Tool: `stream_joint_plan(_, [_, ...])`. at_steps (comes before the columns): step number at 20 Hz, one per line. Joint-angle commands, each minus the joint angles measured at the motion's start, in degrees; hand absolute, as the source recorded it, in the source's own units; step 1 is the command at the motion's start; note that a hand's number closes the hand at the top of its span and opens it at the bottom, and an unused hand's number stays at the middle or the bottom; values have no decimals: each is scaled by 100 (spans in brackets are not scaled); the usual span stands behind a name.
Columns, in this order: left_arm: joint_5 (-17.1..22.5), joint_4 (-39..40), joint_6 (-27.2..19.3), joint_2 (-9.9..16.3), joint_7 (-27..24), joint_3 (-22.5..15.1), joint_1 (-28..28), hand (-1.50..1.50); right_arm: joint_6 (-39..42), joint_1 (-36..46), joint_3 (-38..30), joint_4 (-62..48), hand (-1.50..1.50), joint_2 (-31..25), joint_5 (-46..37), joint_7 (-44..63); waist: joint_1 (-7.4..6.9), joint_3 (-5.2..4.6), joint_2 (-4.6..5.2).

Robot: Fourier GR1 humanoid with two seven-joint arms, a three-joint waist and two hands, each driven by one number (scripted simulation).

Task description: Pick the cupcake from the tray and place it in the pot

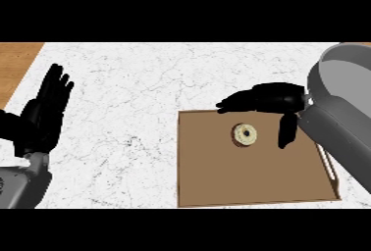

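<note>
Head view shows the cupcake (246, 134) on the tray (217, 186), near its far edge, with the right hand (264, 98) poised just beyond it, fingers relaxed and holding nothing, thumb hanging beside the cupcake. The left hand (43, 115) rests open at the counter's (130, 88) left edge, well apart, while the pot (340, 78) sits at the far right corner.

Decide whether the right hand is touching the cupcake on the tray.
Apart. The head view shows bare tray between the cupcake and the right hand.
</note>
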State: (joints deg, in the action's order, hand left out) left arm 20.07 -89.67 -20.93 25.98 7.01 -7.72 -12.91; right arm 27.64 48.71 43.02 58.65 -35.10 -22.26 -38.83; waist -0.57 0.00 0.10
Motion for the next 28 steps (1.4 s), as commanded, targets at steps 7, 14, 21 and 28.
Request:
stream_joint_plan(7, [-332, -13, 175, -142, 236, 220, -89, 0, -13, -297, -182, -286, -150, 449, -1039, 57, 36, 0, -9])
stream_joint_plan(14, [-612, -59, 150, -340, 520, 256, -286, 0, 45, -285, -499, -606, -150, 839, -1403, -234, 36, 1, -4])
stream_joint_plan(21, [-602, -199, 513, -541, 125, 536, 282, 0, -225, -537, -660, -741, -150, 1348, -2059, 37, 22, -1, -12])
stream_joint_plan(28, [-719, -254, 592, -578, 653, 622, -141, 0, -467, -23, -989, -2100, -150, 1662, -2520, -734, -18, 2, 7])
